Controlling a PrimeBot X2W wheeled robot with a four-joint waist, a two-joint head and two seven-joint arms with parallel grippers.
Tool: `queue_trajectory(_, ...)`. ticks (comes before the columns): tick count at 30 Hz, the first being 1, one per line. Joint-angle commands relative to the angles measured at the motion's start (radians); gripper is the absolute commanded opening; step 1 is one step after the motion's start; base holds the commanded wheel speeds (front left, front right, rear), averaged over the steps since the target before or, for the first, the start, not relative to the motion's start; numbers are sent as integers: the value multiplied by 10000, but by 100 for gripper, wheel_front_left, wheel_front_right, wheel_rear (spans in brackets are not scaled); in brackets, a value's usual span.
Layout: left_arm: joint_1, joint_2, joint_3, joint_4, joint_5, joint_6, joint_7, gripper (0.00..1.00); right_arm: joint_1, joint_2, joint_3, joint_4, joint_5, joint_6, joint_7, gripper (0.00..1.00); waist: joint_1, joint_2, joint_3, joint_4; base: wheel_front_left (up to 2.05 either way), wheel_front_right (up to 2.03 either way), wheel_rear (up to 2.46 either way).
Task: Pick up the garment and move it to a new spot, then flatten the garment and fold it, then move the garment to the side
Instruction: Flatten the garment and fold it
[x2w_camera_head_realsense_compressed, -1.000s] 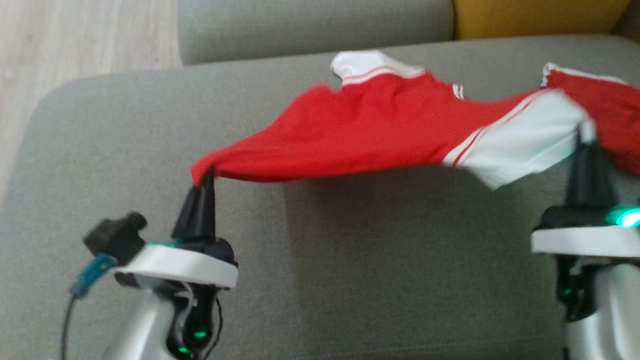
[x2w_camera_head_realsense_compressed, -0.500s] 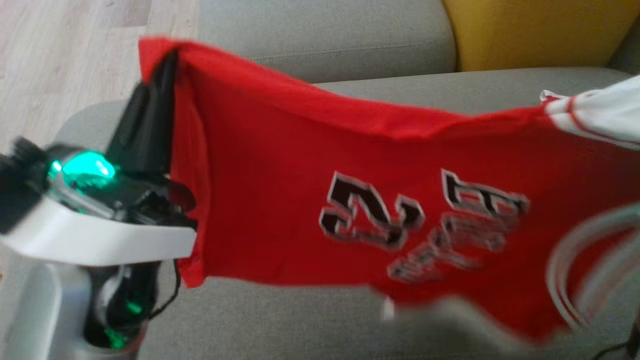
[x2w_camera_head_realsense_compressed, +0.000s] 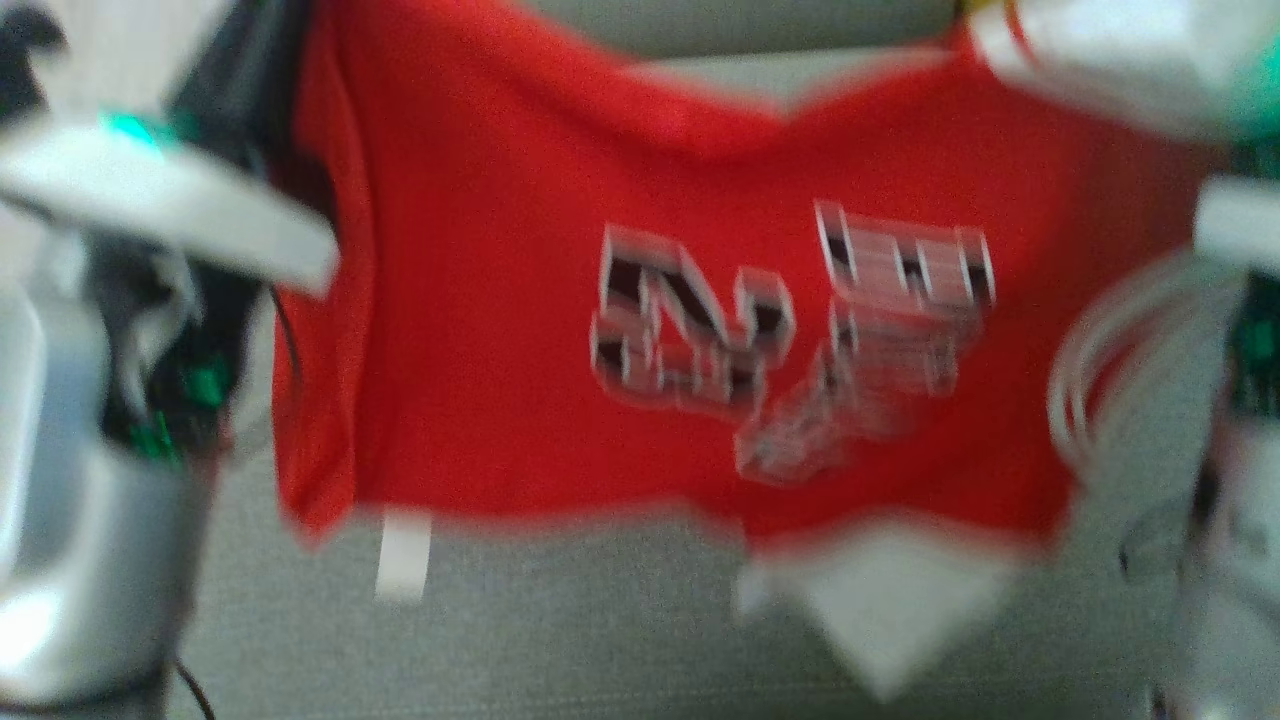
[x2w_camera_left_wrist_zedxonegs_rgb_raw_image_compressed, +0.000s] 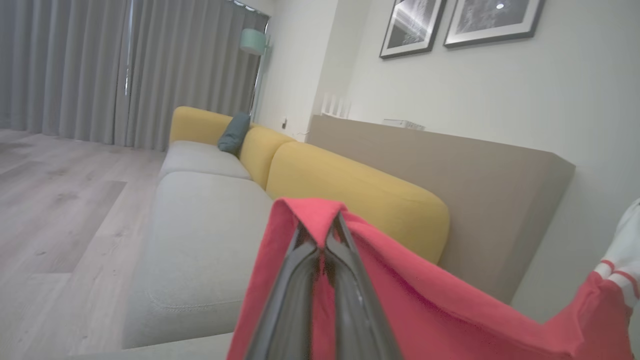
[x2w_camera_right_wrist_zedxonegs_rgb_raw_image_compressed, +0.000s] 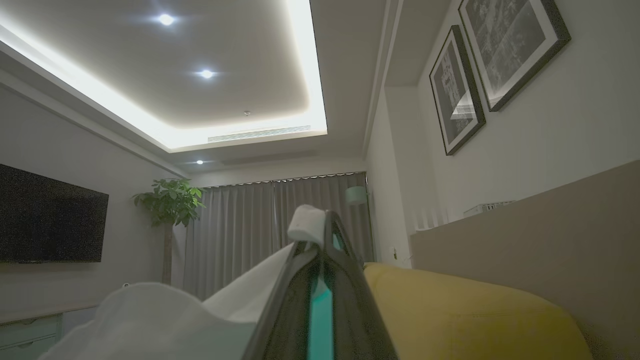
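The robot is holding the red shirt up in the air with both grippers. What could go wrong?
The left gripper pinches just a small fold of the red shirt, and the right gripper just a bit of white cloth, so a tug could pull either free. The shirt hangs loose over the grey sofa, so it may land crumpled, not flat.

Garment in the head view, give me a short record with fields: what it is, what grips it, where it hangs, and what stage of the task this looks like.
garment: red jersey with white sleeves and a blurred printed number, spread out wide
left gripper: shut on a red edge
right gripper: shut on a white part
position: held up over the grey sofa seat
stage: lifted, not yet laid flat or folded
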Motion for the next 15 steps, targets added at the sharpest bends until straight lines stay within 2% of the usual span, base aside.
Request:
queue_trajectory(1,-1784,479,552,559,206,-97,116,0,-1694,-71,421,552,-167,65,-128,0,0,0,861,-131,0,0,0)
queue_trajectory(5,-4388,600,487,2793,888,-162,-11,0,-4341,-67,547,2796,-696,65,-846,0,0,0,1681,-363,0,0,0)
queue_trajectory(6,-4388,600,487,2793,888,-162,-11,0,-4341,-67,547,2796,-696,65,-846,0,0,0,1681,-363,0,0,0)
queue_trajectory(10,-6700,631,352,4981,1721,-118,-662,0,-6458,-46,390,4914,-993,65,-1775,0,0,0,2315,-719,0,0,0)
queue_trajectory(15,-8383,606,53,6887,2477,-325,-1907,0,-7544,-42,652,6487,-552,65,-2145,0,0,0,3399,-990,0,0,0)
